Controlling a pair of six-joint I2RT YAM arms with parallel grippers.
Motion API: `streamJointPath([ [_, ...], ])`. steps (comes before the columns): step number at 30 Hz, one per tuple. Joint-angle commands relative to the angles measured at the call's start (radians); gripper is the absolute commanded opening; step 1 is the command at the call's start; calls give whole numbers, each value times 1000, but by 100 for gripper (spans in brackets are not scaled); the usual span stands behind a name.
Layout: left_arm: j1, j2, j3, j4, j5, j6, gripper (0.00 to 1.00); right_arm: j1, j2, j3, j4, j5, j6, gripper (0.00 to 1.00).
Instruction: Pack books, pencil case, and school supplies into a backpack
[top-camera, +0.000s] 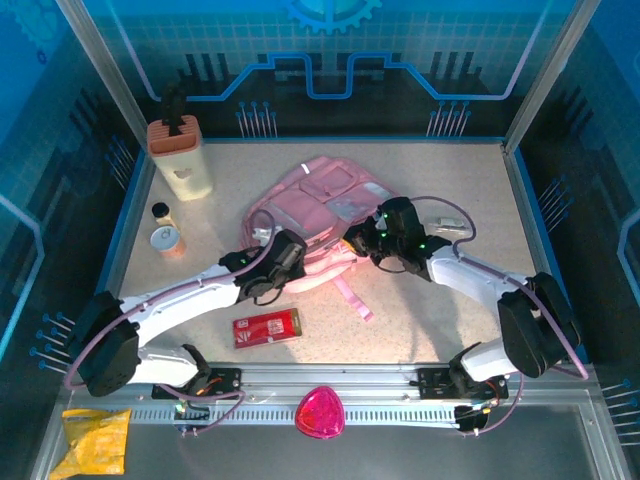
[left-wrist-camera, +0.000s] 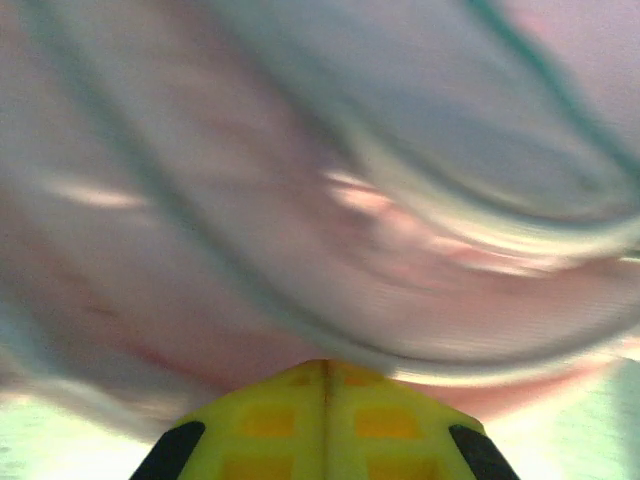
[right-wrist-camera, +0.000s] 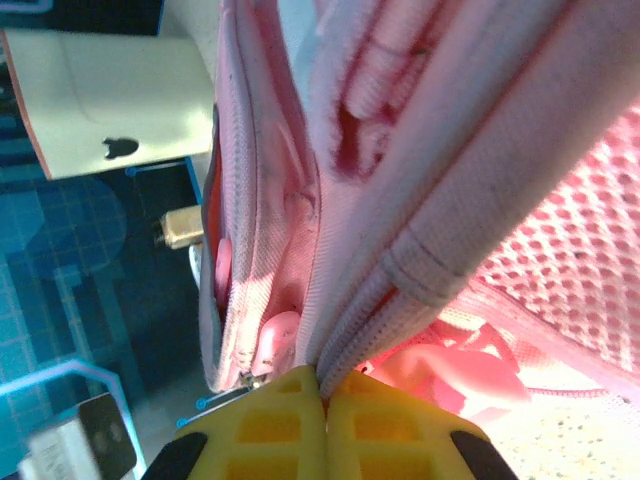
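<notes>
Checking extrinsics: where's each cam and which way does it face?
Top external: above, behind the bases, facing down at the table; both arms, left gripper and right gripper at the backpack.
Left wrist: pressed to blurred backpack fabric; yellow fingers below.
Right wrist: along the backpack seam its fingers pinch, toward the beige box.
Shared: beige box, top and right wrist.

Pencil case (top-camera: 267, 327) sits in front of backpack (top-camera: 322, 192) (tall box (top-camera: 181, 160) rear L).
</notes>
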Motion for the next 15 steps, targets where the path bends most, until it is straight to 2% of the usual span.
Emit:
streamJointPath([
  [1,64,-12,-23,-94,22,142,0,-16,-67,49,-20,16,-58,0],
  [5,71,14,9,-41,103,180,0,0,-74,54,-26,21,-63,0],
  [9,1,3,58,5,124,81,1,26,-82,41,-4,42,-28,0],
  [11,-65,5,89,23,88,45,12,47,-89,37,6,63,-12,0],
  [15,-162,41,143,46,20,-23,23,73,-89,37,35,72,22,0],
])
